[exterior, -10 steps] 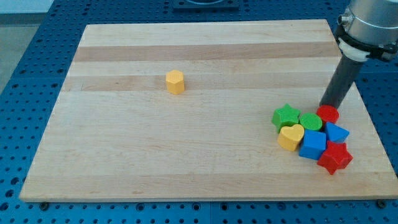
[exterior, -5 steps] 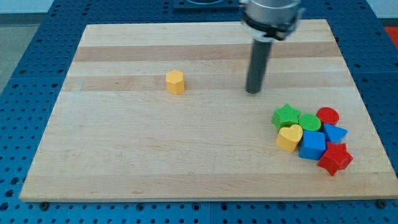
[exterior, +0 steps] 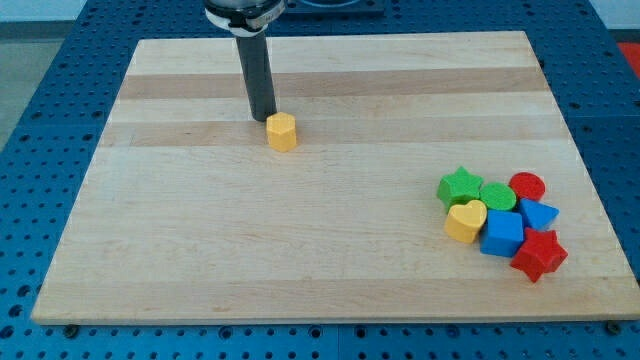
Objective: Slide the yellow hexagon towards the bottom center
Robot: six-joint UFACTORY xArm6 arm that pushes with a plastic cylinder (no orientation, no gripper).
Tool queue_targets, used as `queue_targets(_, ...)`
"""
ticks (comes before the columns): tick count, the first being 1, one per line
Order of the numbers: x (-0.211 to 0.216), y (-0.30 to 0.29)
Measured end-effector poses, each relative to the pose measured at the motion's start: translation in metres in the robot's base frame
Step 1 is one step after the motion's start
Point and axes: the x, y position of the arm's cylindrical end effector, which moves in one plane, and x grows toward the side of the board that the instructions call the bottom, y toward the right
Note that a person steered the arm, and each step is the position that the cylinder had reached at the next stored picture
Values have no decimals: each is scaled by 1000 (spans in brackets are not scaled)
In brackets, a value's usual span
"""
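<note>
The yellow hexagon sits on the wooden board, left of the view's middle and in its upper half. My tip rests just above and slightly left of the hexagon, touching or nearly touching its top-left edge. The dark rod rises straight up from there to the view's top.
A cluster of blocks lies at the view's lower right: a green star, a green round block, a red round block, a yellow heart, a blue cube, a blue block and a red star.
My tip has moved from the cluster at the right, across the board to the left, and now stands right by the yellow hexagon. No block has moved.
</note>
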Motion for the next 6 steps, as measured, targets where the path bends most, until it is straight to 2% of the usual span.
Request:
queue_targets(1,26,0)
queue_targets(3,54,21)
queue_targets(6,64,89)
